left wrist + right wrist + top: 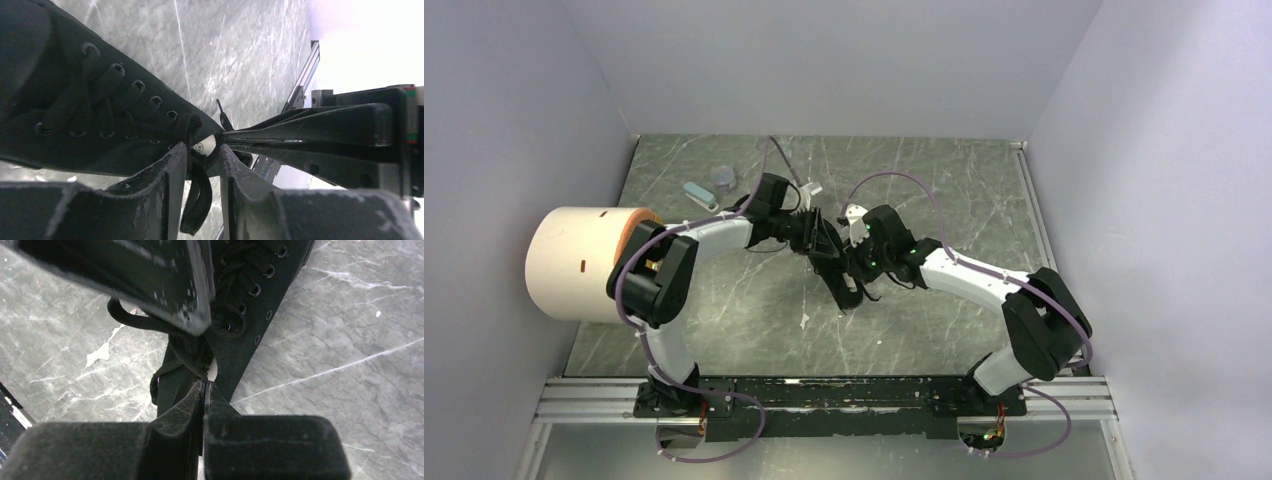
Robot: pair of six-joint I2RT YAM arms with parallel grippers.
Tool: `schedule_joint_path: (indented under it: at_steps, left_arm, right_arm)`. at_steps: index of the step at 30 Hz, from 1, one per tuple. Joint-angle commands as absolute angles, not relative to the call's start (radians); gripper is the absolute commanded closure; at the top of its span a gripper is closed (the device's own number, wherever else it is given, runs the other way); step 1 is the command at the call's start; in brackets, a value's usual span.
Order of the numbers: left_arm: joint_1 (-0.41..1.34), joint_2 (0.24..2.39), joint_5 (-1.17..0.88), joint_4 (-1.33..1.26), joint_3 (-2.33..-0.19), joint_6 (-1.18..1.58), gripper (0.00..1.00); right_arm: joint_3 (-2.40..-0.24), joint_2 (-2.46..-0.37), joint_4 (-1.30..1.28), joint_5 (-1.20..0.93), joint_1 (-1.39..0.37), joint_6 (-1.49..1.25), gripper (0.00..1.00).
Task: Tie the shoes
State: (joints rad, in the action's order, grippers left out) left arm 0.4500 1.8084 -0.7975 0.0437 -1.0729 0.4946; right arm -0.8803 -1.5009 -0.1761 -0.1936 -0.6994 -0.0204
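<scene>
**A:** What lies far left?
**B:** A big white roll (574, 265) on the grey surface (964, 200), well apart from the arms' tips.

**A:** And the left end effector?
**B:** The left end effector (202, 152) is narrow, its fingers slightly parted. A loop of black lace (196, 200) hangs in the gap between them. I see no pinch on it.

**A:** Where is the shoe?
**B:** The black shoe (60, 145) lies mid-surface between the two arms. Its ankle opening is just at both sets of tips, and its eyelets run away from the left one.

**A:** The right end effector?
**B:** The right end effector (205, 386) has its fingers pressed together on a strand of lace at that same opening. It faces the left one, nearly touching it.
</scene>
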Motion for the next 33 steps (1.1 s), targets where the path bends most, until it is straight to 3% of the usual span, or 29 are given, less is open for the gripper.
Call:
schedule_joint_path:
  at_steps: [1, 11, 14, 22, 33]
  left_arm:
    - [0.470, 1.825, -0.810, 0.008, -1.068, 0.515, 0.65]
    - [0.494, 1.842, -0.724, 0.130, -1.088, 0.424, 0.62]
    - [0.494, 1.848, -0.713, 0.126, -1.086, 0.424, 0.67]
    - [0.492, 1.807, -0.724, 0.047, -1.049, 0.443, 0.93]
    - [0.481, 1.759, -0.752, -0.084, -0.985, 0.500, 0.92]
  right_arm:
    - [-0.916, -1.518, -0.144, -0.223, -0.689, -0.036, 0.97]
    - [-0.917, -1.523, -0.137, -0.245, -0.685, -0.055, 0.97]
    - [-0.925, -1.529, -0.141, -0.249, -0.683, -0.060, 0.97]
    - [-0.992, -1.580, -0.173, -0.252, -0.681, -0.123, 0.97]
    - [-1.049, -1.666, -0.188, -0.257, -0.640, -0.159, 0.98]
